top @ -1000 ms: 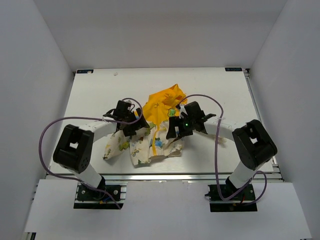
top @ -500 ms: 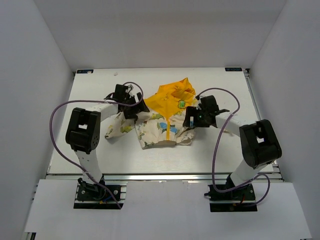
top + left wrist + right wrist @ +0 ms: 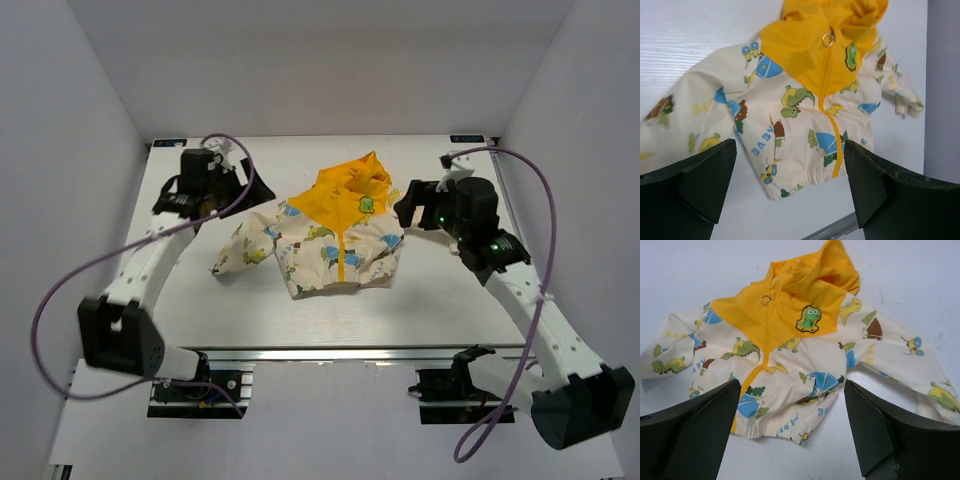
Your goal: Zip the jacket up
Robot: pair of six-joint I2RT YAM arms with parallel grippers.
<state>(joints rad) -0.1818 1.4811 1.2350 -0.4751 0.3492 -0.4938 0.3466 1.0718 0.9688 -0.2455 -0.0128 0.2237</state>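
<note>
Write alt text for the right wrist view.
A small cream jacket with dinosaur prints and a yellow hood lies flat on the white table, its yellow zipper apparently closed up to the ring pull. The right pincer's two dark fingers frame it, open and holding nothing.

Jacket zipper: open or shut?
Shut. The zipper runs closed from hem to collar, ring pull at the neck, jacket fronts joined.

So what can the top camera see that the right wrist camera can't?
Only the top camera shows the left arm and right arm, their purple cables, and the left gripper and right gripper either side of the jacket. Only the right wrist camera shows the little silver ring on the zipper and its own dark fingers close up. Both show the jacket lying flat with its yellow hood.
</note>
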